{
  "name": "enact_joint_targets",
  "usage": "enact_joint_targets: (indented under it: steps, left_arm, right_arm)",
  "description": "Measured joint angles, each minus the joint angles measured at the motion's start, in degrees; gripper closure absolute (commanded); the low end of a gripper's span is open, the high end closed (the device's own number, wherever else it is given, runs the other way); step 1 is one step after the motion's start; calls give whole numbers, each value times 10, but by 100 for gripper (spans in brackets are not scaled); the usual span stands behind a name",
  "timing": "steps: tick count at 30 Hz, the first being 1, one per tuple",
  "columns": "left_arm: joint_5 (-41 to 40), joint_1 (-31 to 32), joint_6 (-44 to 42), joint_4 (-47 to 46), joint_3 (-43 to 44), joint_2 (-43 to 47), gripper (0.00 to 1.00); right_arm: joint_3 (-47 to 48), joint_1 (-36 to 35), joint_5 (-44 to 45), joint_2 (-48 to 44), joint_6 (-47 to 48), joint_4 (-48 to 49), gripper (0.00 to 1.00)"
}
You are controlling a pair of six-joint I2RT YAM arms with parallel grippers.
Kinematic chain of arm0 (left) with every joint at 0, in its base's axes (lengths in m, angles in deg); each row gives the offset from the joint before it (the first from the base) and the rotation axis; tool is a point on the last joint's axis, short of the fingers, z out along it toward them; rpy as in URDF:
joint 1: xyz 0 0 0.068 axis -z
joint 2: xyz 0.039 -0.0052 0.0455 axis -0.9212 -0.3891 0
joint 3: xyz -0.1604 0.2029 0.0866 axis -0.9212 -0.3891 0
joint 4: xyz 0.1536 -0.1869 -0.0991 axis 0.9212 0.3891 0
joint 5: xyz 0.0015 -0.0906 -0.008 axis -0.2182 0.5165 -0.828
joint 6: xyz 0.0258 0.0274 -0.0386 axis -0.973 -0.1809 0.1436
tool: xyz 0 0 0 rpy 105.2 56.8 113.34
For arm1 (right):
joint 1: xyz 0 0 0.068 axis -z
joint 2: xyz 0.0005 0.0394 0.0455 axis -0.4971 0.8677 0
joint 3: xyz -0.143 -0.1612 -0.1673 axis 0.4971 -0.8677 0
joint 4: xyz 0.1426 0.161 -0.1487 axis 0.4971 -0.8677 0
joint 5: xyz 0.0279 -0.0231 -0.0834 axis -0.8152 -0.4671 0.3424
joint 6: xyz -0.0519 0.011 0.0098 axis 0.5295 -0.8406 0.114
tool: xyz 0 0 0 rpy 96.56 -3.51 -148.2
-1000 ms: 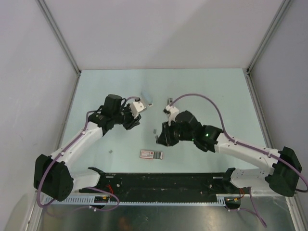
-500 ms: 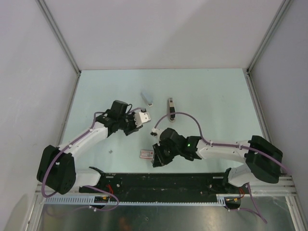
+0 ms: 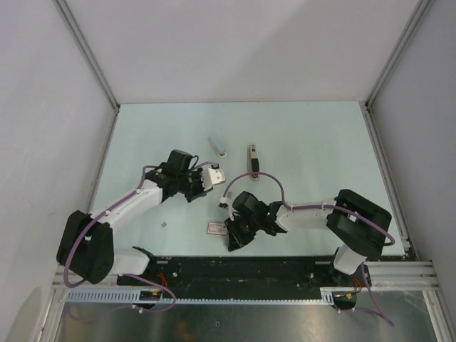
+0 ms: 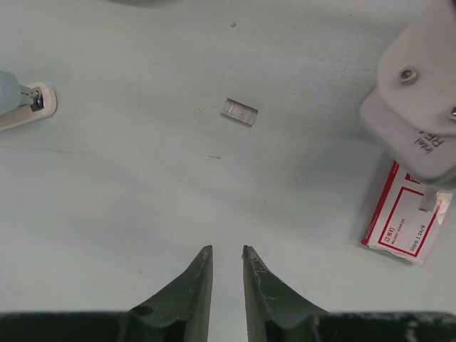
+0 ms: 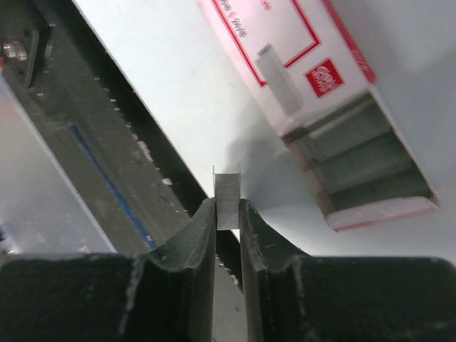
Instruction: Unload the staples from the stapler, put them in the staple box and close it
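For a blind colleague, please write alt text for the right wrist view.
The right gripper pinches a small staple strip between its fingertips, beside the open end of a red-and-white staple box lying on the table.

Work surface: a pale mint-green table top (image 3: 313, 135), matt in finish and evenly lit from above, with only soft, short shadows on it. It is enclosed on three sides by plain light-grey panels, namely a back wall (image 3: 242, 50), a left wall (image 3: 43, 142) and a right wall (image 3: 427, 157), which meet at two slanting aluminium posts (image 3: 87, 57) at the rear corners. Along the near edge runs a black mounting rail (image 3: 242, 269), with a white slotted strip (image 3: 114, 293) and a brushed metal sheet (image 3: 249, 324) below it.
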Motion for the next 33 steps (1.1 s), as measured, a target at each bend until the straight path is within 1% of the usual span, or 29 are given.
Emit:
enact_joint_targets:
  steps: [6, 15, 25, 33]
  left_arm:
    - [0, 0, 1, 0, 0, -10, 74]
    - [0, 0, 2, -1, -7, -5, 74]
    - [0, 0, 7, -1, -30, 47, 74]
    - [-1, 0, 11, 0, -32, 73, 74]
  right_arm:
    - [-2, 17, -23, 19, 20, 31, 100]
    - [-5, 62, -24, 19, 31, 37, 100]
    - [-7, 66, -2, 10, 38, 32, 100]
    - [-12, 74, 48, -21, 38, 7, 100]
